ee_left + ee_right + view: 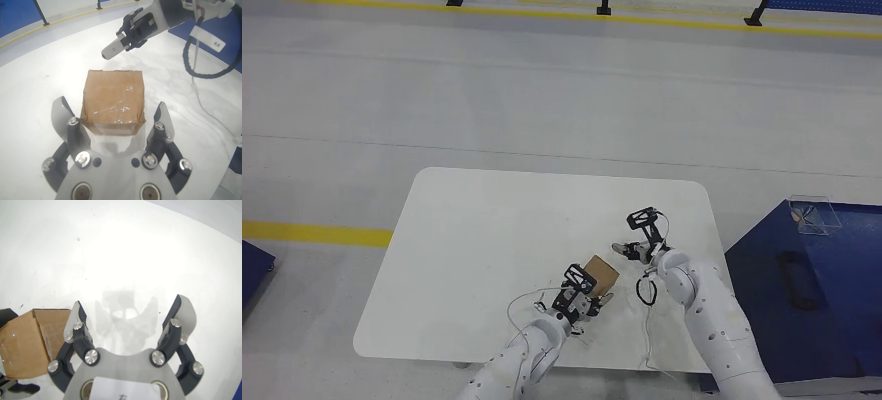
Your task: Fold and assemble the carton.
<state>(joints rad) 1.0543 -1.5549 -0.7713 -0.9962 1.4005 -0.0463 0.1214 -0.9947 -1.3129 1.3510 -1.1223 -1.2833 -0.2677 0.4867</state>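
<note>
A small brown carton [600, 272] stands closed on the white table [492, 250], a little right of its centre, with shiny clear tape across its top [113, 102]. My left gripper [579, 298] is open just in front of the carton. In the left wrist view its fingers [62, 111] flank the carton's near end, close to the corners. My right gripper [630, 248] hangs open over bare table just to the carton's right, with nothing between its fingers [186, 311]. The carton [24, 340] lies off to one side of it. Beyond the carton, the right gripper [121, 43] points toward the carton's far edge, apart from it.
A black cable loop [646, 291] hangs from the right arm close to the carton. A blue platform [812, 300] with a clear container [814, 213] stands off the table's right side. The table's left and back parts are bare white surface.
</note>
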